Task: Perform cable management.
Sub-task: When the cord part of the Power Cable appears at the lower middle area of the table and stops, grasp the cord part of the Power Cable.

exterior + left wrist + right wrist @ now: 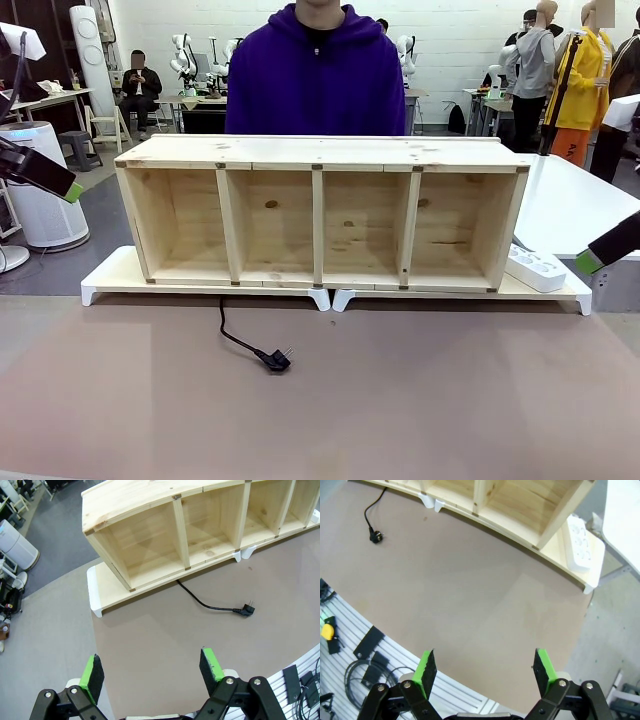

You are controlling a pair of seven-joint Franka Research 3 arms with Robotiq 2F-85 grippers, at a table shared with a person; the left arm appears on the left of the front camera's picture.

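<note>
Cable (240,344): loose on table (430,410), plug (276,361) free, not yet grabbed; all routing left. Left gripper (150,666), right gripper (484,662): wide, empty.

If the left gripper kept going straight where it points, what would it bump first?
Most likely the bare brown tabletop, short of the cable, though depth is hard to judge.

Place: a lab-like work hall is showing here.
Far side: a seated person (140,88) is waiting at a desk (45,100).
Floor: an air purifier (40,190) is standing on grey flooring.
Table edge: a slotted panel (345,612) is holding spare leads.
</note>
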